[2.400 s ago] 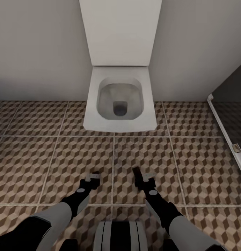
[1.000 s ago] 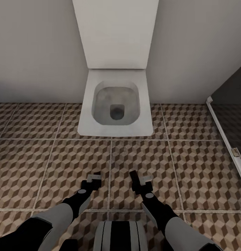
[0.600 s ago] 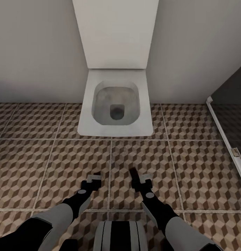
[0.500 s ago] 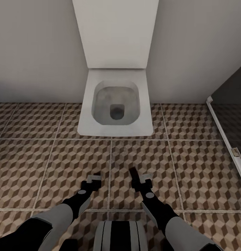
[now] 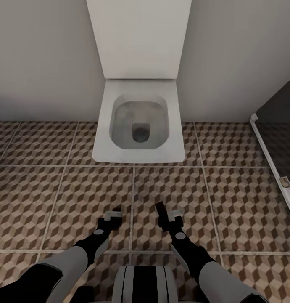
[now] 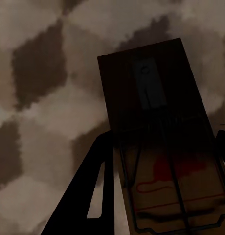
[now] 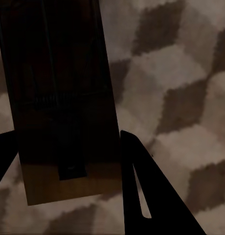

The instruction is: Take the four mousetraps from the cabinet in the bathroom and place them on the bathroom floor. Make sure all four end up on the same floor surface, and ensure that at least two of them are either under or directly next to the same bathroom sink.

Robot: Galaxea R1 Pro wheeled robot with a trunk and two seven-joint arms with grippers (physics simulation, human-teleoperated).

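You see little of the two mousetraps from the head camera: the left trap (image 5: 114, 213) is a small dark piece at the left tool's tip, and the right trap (image 5: 175, 213) is a narrow dark board at the right tool's tip. The wrist views show more, though both are dark. In the left wrist view the left trap (image 6: 161, 142) sits between the two dark fingers (image 6: 90, 196), its red mark and wire visible, its near end cut off by the frame. In the right wrist view the right trap (image 7: 61, 107) shows as a dark board between the fingers (image 7: 146, 196), cut off at the frame edge. Each tool is clamped on its trap.

The toilet (image 5: 138, 122) stands open against the wall, its bowl holding nothing you can make out. A dark shower edge (image 5: 273, 160) is cut off at the right.

Both your arms reach forward and down, tools side by side above the floor (image 5: 56, 189), short of the toilet's front edge.
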